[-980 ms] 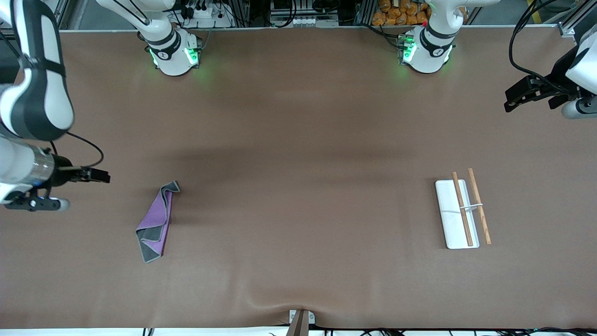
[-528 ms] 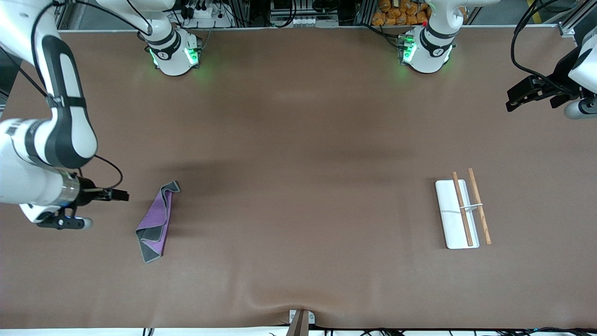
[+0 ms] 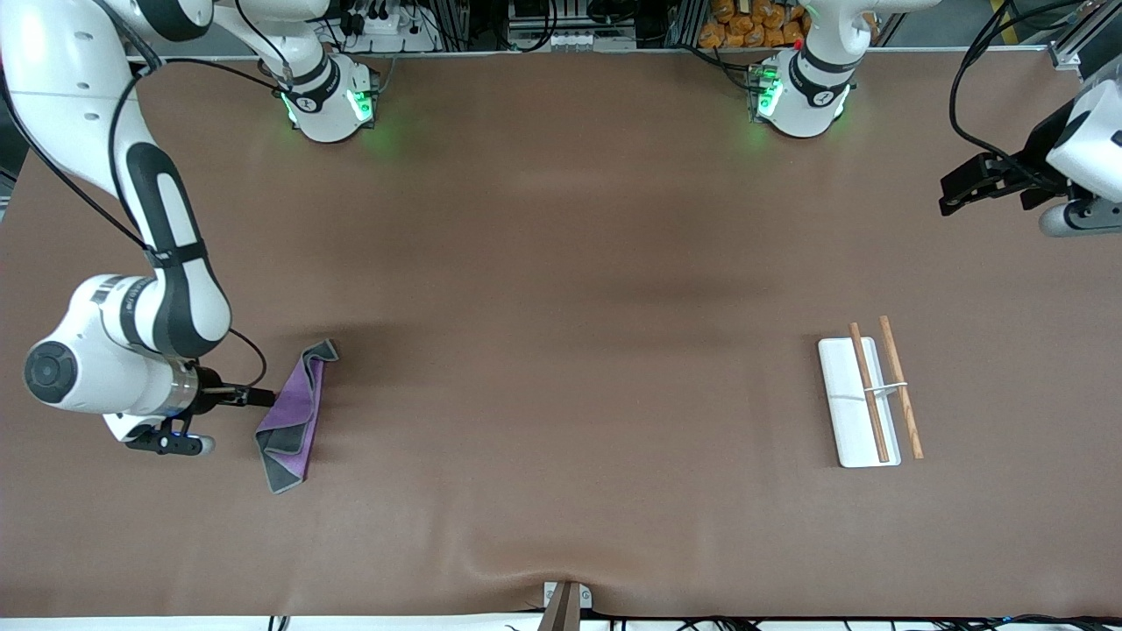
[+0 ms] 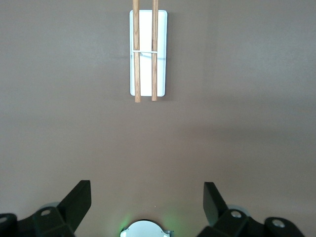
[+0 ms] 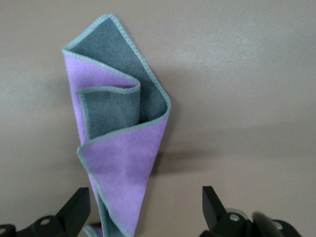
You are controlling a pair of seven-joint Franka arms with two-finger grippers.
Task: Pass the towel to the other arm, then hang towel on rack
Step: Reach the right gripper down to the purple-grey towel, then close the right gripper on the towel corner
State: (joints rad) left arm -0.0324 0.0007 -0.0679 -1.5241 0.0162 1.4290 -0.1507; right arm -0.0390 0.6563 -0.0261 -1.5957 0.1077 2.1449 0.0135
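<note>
Right claw point(image 3: 263, 397) wide open at the folded towel point(image 3: 294, 414), not gripping; left claw point(image 4: 147, 203) wide open, waiting well away from the rack point(image 3: 863, 400).

One towel point(image 3: 292, 419) lies just by the right gripper point(image 3: 263, 397). One rack point(image 3: 863, 400) sits well apart from the left gripper point(image 3: 955, 194), carrying two wooden rods point(image 3: 870, 393) and, as far as I can make out, one crossbar point(image 3: 890, 386).
</note>
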